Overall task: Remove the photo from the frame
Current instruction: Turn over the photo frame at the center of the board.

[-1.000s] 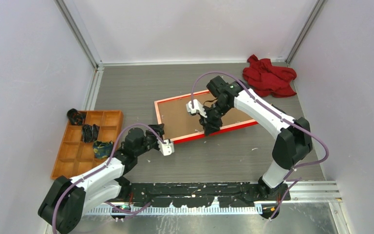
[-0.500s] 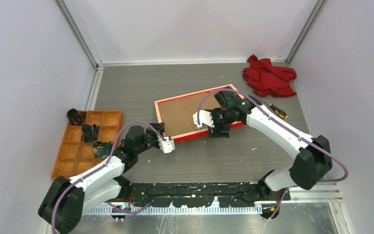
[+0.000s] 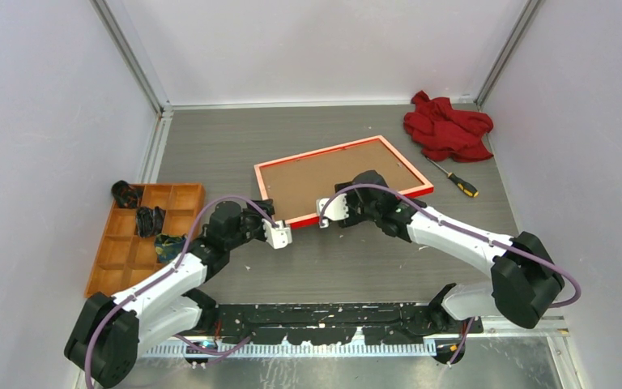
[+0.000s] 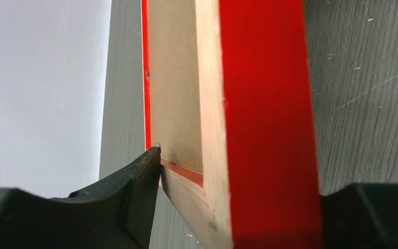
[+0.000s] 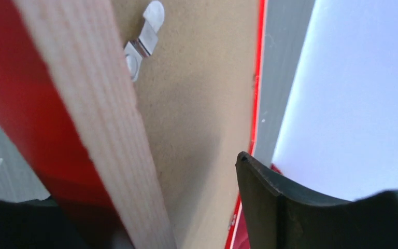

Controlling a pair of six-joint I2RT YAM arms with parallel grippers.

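Note:
The red frame (image 3: 316,151) is held face down off the table, with its brown backing board (image 3: 332,178) facing up. The photo is hidden under that board. My left gripper (image 3: 277,235) is shut on the frame's near left corner. In the left wrist view the corner (image 4: 264,129) fills the gap between the fingers. My right gripper (image 3: 324,212) stands open astride the near rail, a little right of the left one. In the right wrist view one finger (image 5: 269,207) hangs clear above the board (image 5: 202,104), and a white turn clip (image 5: 145,36) shows on the board by the rail.
A crumpled red cloth (image 3: 447,126) lies at the back right. A screwdriver (image 3: 453,180) rests just right of the frame. An orange compartment tray (image 3: 117,251) with dark items stands at the left. White walls close in the table on three sides.
The right arm has drawn back from over the board to the frame's near rail, and its jaws have opened. The left gripper stays on the corner. The screwdriver has come into view.

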